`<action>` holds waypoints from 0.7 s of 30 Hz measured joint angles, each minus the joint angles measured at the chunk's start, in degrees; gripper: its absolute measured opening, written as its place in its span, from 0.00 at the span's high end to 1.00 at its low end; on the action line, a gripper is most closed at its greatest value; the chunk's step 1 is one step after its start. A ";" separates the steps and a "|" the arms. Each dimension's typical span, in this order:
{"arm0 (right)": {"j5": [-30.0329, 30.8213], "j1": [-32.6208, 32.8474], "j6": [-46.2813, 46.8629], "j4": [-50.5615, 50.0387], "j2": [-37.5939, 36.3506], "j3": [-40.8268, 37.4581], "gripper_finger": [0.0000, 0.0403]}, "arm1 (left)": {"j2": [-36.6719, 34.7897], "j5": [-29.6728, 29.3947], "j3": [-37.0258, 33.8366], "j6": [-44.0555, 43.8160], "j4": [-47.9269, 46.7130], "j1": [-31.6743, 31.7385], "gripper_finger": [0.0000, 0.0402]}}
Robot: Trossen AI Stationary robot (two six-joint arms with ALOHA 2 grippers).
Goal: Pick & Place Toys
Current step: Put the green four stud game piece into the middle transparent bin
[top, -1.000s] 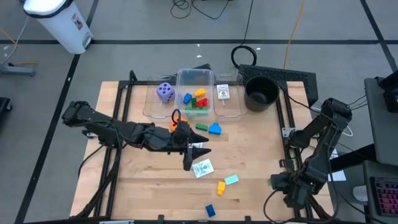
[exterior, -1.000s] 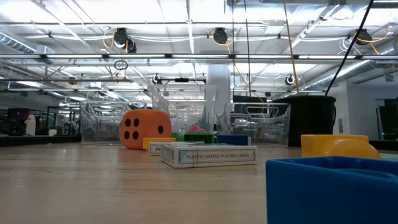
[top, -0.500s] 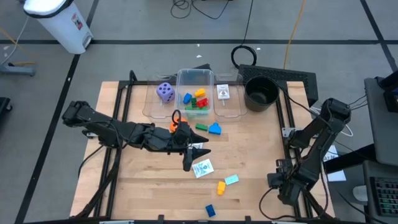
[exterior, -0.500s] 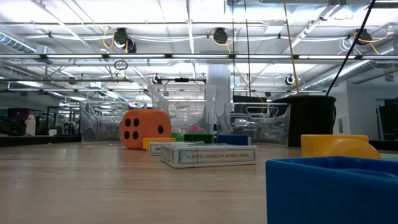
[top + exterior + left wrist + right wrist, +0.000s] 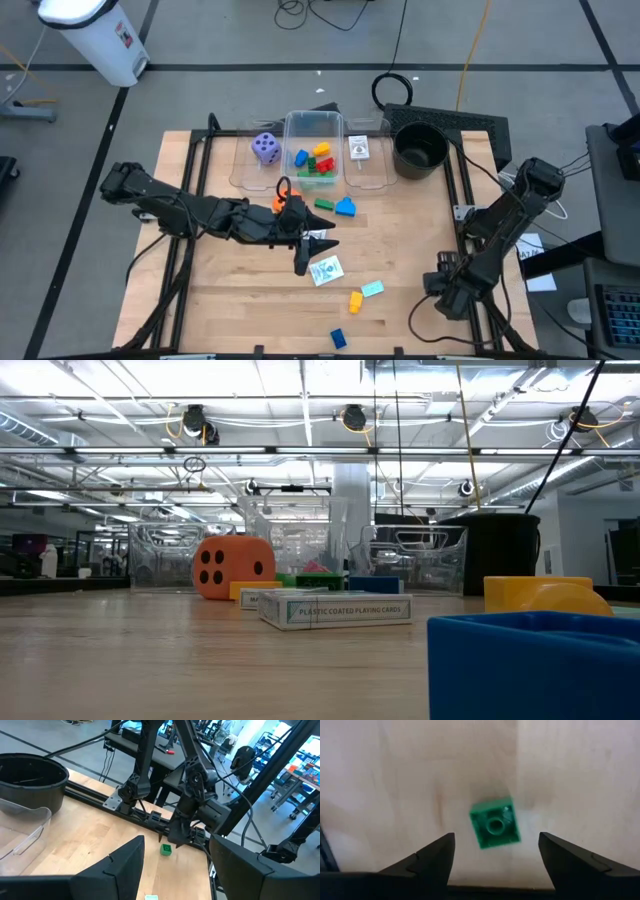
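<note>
Since a second ago, my right arm has been coming down toward the table near its right edge, and its fingers have been spreading apart. Now the right gripper (image 5: 495, 852) is hanging over a small green block (image 5: 495, 822) near the table's front right corner. Its fingers are wide apart, one on each side of the block, and they are not touching it. In the left wrist view, the same green block (image 5: 166, 850) is lying on the wood just under the tip of the right arm.

My left arm has not been moving. The left gripper (image 5: 303, 262) is sitting over the middle of the table (image 5: 400, 250), just beside a white card box (image 5: 326, 270). Its fingers are partly apart with nothing between them.

An orange die (image 5: 233, 568) is lying under the left arm. A purple die (image 5: 265, 148) is sitting in one clear tub (image 5: 250, 176) at the back. Red, green, blue and yellow blocks (image 5: 317, 160) are piling in the middle part. A small card (image 5: 359, 148) is lying in the next part. A black pot (image 5: 420, 148) is standing beside it.

More loose blocks are lying on the wood: a blue one (image 5: 345, 207), a green one (image 5: 324, 203), a teal one (image 5: 372, 288), a yellow one (image 5: 355, 300) and a dark blue one (image 5: 338, 339).
</note>
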 joint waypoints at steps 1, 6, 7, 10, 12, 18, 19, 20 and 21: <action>0.00 -0.03 -0.08 0.94 0.00 -0.34 0.29 | 0.00 0.00 0.00 0.00 0.00 0.00 0.43; -1.01 -0.05 -1.59 4.62 0.00 -2.01 0.29 | -0.01 0.00 0.00 0.01 0.00 0.00 0.43; -1.33 -0.05 -1.85 5.18 0.00 -2.40 0.30 | 0.00 0.00 0.00 0.00 0.00 0.04 0.43; -1.33 -0.03 -1.98 6.17 0.00 -3.47 0.31 | 0.00 -0.09 0.00 0.02 -0.10 0.04 0.43; -1.31 -0.03 -1.98 6.80 0.02 -4.14 0.32 | 0.00 -0.09 0.00 0.02 -0.41 0.04 0.43; -1.22 -0.05 -1.75 8.58 0.02 -5.77 0.35 | 0.00 -0.11 0.00 0.39 -0.74 0.15 0.43; -1.21 -0.05 -1.78 9.09 0.02 -5.98 0.36 | 0.00 -0.11 0.00 0.39 -1.06 0.28 0.43; -1.17 -0.05 -1.78 9.29 0.02 -6.12 0.37 | 0.00 -0.12 0.00 0.31 -1.32 0.37 0.43; -1.14 -0.04 -1.76 9.29 0.02 -6.24 0.38 | 0.00 -0.13 0.00 0.13 -1.59 0.49 0.43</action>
